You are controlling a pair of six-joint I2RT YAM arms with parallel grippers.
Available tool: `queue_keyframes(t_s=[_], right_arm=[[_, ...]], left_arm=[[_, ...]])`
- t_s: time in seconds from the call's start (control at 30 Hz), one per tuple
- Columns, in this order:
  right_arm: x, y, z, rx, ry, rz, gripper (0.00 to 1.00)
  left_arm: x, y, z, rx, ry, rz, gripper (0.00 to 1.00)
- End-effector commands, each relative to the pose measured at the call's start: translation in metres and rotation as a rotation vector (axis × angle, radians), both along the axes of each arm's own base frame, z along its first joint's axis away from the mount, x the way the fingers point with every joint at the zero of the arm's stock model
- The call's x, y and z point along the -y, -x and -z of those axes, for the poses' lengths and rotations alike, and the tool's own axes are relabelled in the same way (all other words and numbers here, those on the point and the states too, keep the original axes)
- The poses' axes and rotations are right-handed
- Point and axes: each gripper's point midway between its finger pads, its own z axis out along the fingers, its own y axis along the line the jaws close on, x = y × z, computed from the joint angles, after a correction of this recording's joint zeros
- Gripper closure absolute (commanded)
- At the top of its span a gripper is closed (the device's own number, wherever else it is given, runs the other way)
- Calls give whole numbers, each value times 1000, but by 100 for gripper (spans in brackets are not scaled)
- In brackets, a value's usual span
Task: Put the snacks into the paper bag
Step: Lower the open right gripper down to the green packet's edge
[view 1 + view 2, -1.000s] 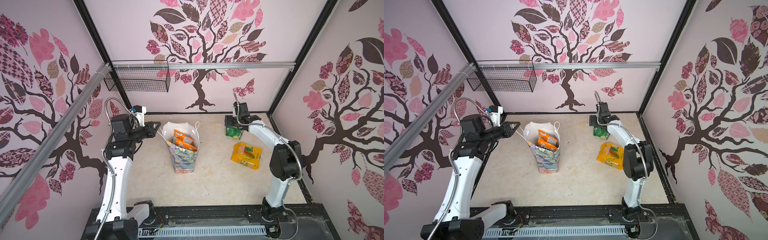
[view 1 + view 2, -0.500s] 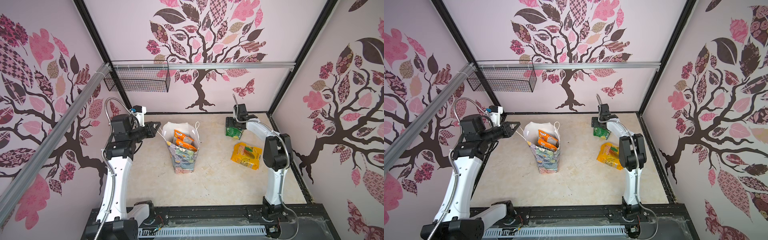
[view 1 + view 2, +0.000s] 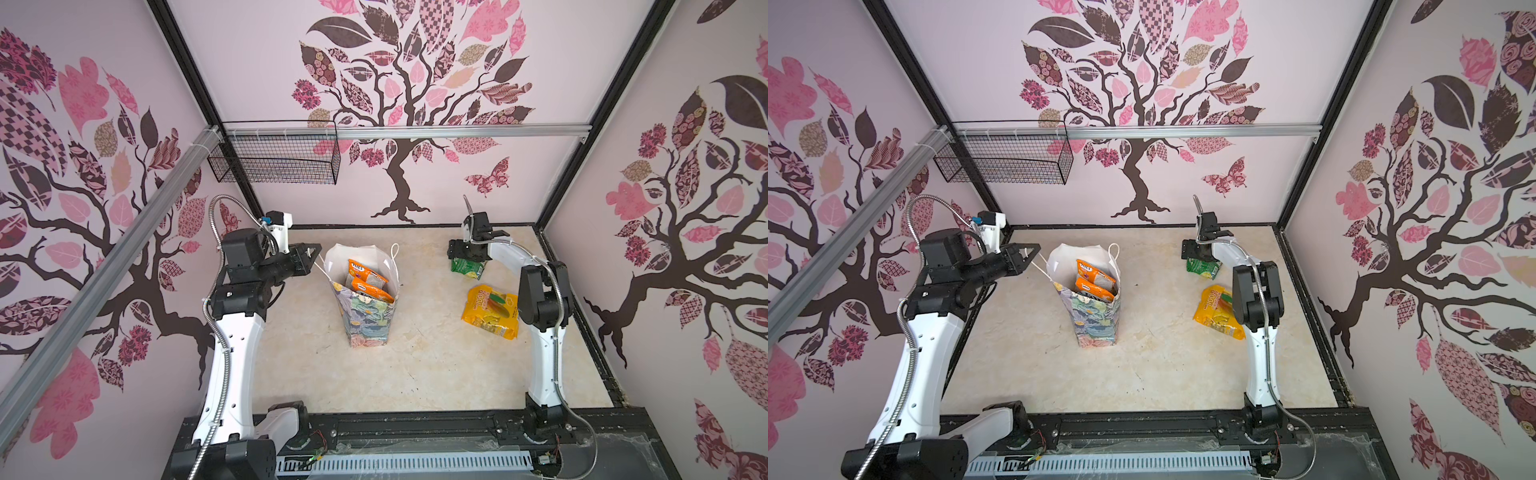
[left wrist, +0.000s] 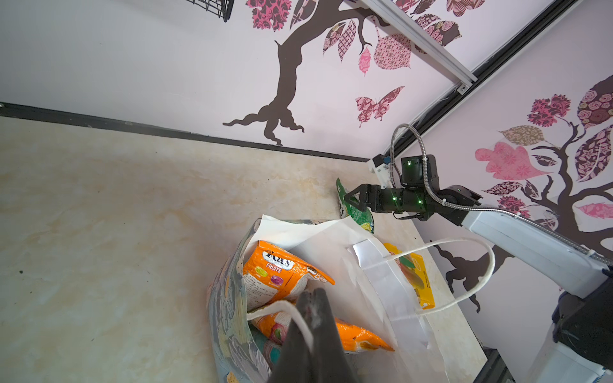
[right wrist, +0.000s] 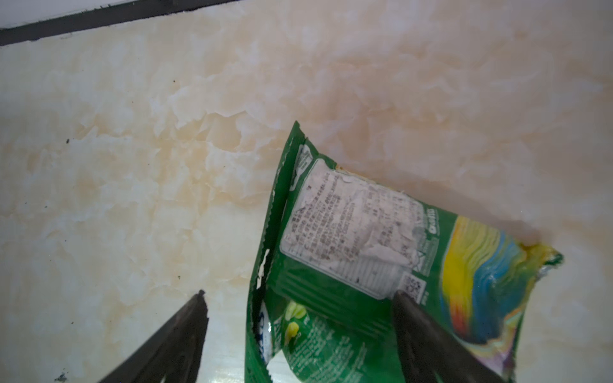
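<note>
The left gripper [image 4: 311, 293] is clamped shut on the cord handle [image 4: 285, 305] of the paper bag [image 3: 368, 320], which stands mid table [image 3: 415, 365]. Two orange packets [image 3: 365, 270] poke out, and anything deeper is hidden. The right gripper [image 5: 298, 293] gapes wide astride an edge of the green packet [image 5: 348, 232] at the far right, holding nothing; its arm partly hides the yellow packet [image 3: 1214, 307].

Boxed-in robot test cell, a lab rig
3 walls [image 3: 249, 62] papered with pink tree decals close in a marble-look desk [image 3: 415, 365]; black frame posts [image 3: 178, 54], aluminium rails [image 3: 457, 132], a wire basket [image 3: 274, 162] and 2 mounted arms [image 3: 232, 345].
</note>
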Motion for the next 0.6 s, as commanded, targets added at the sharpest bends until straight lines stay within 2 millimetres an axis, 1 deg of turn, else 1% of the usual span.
queue_keyframes(t_s=[0.0, 0.2, 0.27, 0.4, 0.47, 0.57], right_arm=[[-7, 0, 8, -29, -36, -29, 12], [-25, 13, 13, -65, -106, -67, 12], [-33, 19, 18, -81, -120, -83, 13], [-50, 37, 29, -124, -131, -123, 14], [-63, 49, 31, -145, -146, -153, 14], [-83, 69, 28, -171, -167, -203, 15]], left_arm=[[-3, 0, -13, 74, -9, -3, 100], [-3, 1, -14, 77, -9, -4, 100], [-3, 1, -15, 77, -8, -4, 100], [-3, 2, -15, 79, -10, -3, 100], [-3, 2, -15, 80, -11, -4, 100], [-3, 2, -15, 80, -11, -5, 100]])
